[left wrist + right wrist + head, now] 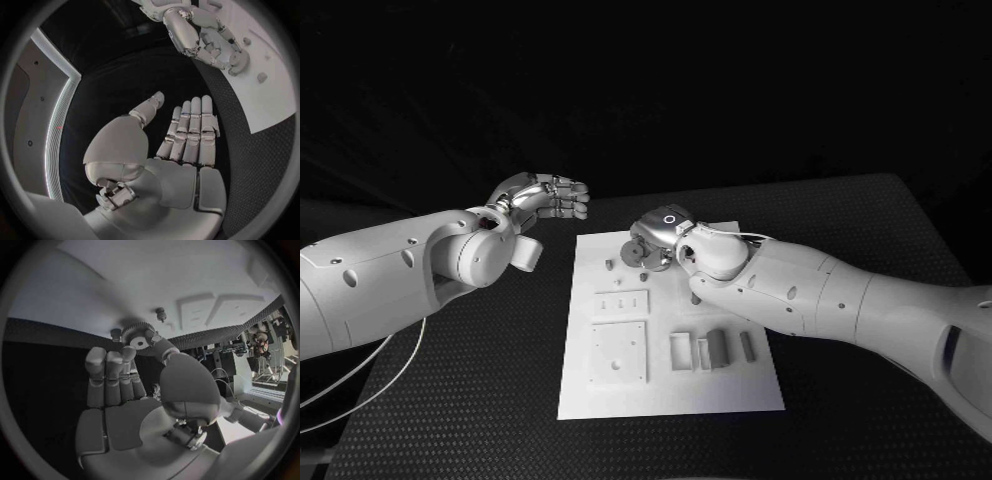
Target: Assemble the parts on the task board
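Silver right hand (134, 375) seemingly pinches gear (135, 333) | left hand (178, 142) fingers apart, empty

Head camera looks down on the task board (668, 390); wrist cameras sit close behind each palm; all share the board's far end.

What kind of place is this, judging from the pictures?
Probably a robotics lab or test cell. A white task board with small parts lies on a black table, the surroundings are dark, and the right wrist view shows equipment racks with cables behind.
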